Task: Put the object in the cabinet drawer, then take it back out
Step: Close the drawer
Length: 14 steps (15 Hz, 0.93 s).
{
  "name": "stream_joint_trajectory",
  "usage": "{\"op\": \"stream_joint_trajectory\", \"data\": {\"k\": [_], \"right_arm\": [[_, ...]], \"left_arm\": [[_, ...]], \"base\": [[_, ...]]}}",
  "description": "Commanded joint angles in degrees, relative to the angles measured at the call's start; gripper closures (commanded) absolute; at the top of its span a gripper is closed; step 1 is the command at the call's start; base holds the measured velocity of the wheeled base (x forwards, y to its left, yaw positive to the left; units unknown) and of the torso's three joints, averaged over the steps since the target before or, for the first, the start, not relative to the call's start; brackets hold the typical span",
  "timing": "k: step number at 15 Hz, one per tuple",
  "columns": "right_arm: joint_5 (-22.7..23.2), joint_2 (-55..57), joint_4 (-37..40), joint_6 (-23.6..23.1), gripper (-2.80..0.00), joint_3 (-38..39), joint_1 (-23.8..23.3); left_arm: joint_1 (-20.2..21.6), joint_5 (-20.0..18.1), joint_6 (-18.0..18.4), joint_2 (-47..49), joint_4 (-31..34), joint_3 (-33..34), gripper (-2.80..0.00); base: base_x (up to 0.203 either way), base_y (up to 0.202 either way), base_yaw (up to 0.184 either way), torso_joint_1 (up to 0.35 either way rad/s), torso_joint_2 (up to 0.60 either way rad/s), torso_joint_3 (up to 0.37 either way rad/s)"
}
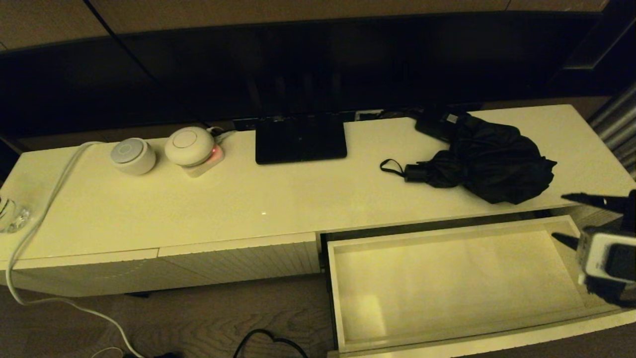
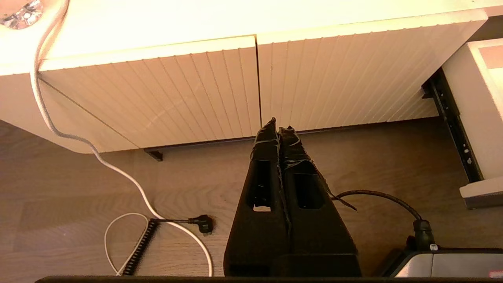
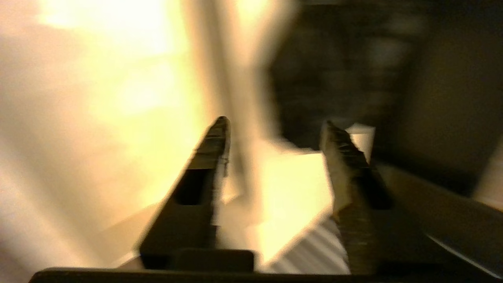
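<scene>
The black compact umbrella (image 1: 489,161) lies on the cabinet top at the right, its short handle and thin wrist loop (image 1: 391,168) pointing left. Below it the cream-white drawer (image 1: 343,298) stands pulled out with nothing inside. My right gripper (image 1: 564,216) hovers open over the drawer's right end, in front of the umbrella and apart from it. In the right wrist view its spread fingers (image 3: 212,145) frame the drawer's corner (image 3: 290,188); nothing lies between them. My left gripper (image 2: 278,126) is shut on nothing, low over the floor before the ribbed panels (image 2: 188,94).
On the cabinet top (image 1: 278,199) sit a black stand base (image 1: 300,139), two round white devices (image 1: 131,155) (image 1: 190,145), a small black box (image 1: 437,122) behind the umbrella and a glass (image 1: 11,216) at the left edge. White cable (image 1: 44,209) trails to the floor.
</scene>
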Motion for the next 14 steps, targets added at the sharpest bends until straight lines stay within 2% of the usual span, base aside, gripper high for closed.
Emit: {"op": "stream_joint_trajectory", "data": {"k": [1,5,8,11,14], "right_arm": [[0.6,-6.02,6.97,-0.4,0.0,5.77,0.57],[1.17,-2.27,13.0,-0.14,0.0,12.06,1.67],[3.25,5.13,12.87,1.1,0.0,15.68,1.74],[7.74,12.49,12.78,3.53,0.0,17.57,1.81],[8.73,17.64,12.59,3.78,0.0,17.81,2.21]], "left_arm": [[0.02,0.04,0.0,0.0,-0.01,0.18,0.0],[0.02,0.04,0.0,0.0,-0.01,0.18,0.0],[0.02,0.04,0.0,0.0,-0.01,0.18,0.0],[0.02,0.04,0.0,0.0,-0.01,0.18,0.0],[0.02,0.04,0.0,0.0,-0.01,0.18,0.0]], "base": [[0.0,0.0,0.0,0.0,0.0,0.0],[0.0,0.0,0.0,0.0,0.0,0.0],[0.0,0.0,0.0,0.0,0.0,0.0],[0.0,0.0,0.0,0.0,0.0,0.0],[0.0,0.0,0.0,0.0,0.0,0.0]]}}
